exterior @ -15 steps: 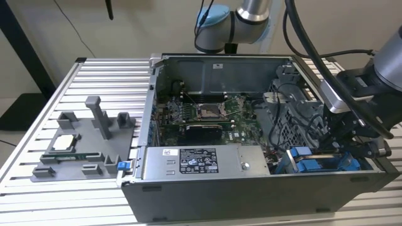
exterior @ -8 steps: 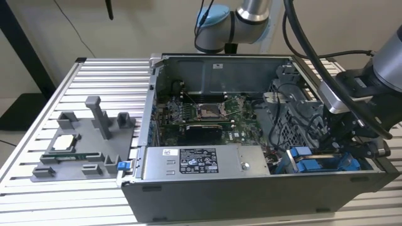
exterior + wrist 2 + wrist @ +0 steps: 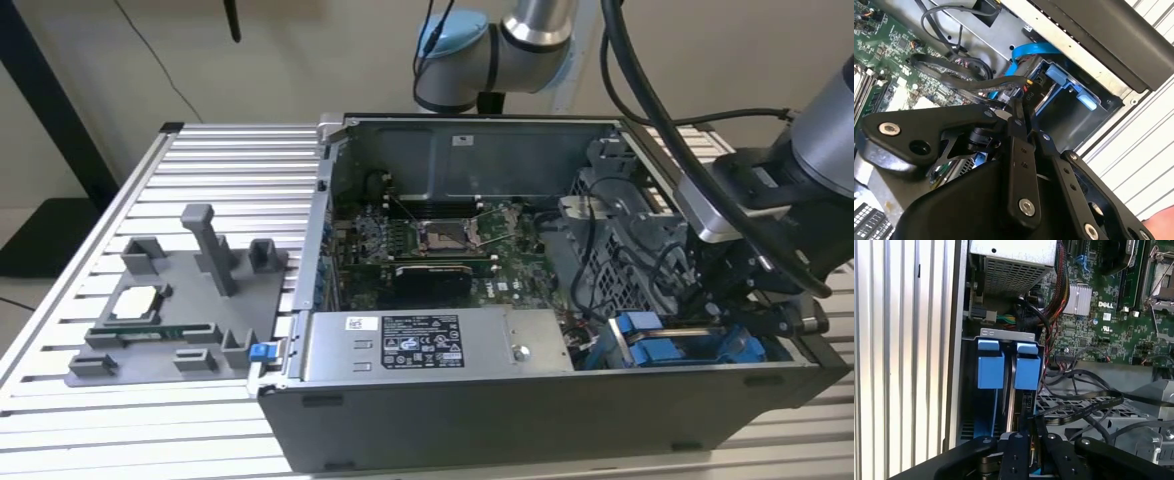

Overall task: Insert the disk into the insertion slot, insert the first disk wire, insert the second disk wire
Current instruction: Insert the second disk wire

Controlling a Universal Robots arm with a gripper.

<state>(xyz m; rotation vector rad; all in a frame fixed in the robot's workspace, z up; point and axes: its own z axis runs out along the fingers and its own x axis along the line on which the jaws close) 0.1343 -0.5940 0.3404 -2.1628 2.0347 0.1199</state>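
Two bright blue carrier frames (image 3: 1027,371) sit side by side inside the grey metal insertion slot (image 3: 1006,334), at the case's near corner on the exterior view's right (image 3: 674,350). The dark edge of the disk (image 3: 1023,402) shows behind one frame; its label is hidden. My gripper (image 3: 1031,429) hangs just behind these frames, fingers (image 3: 1015,116) pressed together. A flat black wire (image 3: 1081,410) runs in from the drive cage and ends between the fingertips. A blue wire (image 3: 1029,50) curves above the slot. The exterior view has the gripper (image 3: 731,318) low inside the case.
The open computer case (image 3: 534,410) lies on a slatted metal table (image 3: 214,160). A motherboard (image 3: 427,240), a power supply (image 3: 427,345) and loose cable bundles (image 3: 1046,320) crowd the inside. A grey fixture tray (image 3: 174,300) with parts stands at the exterior view's left.
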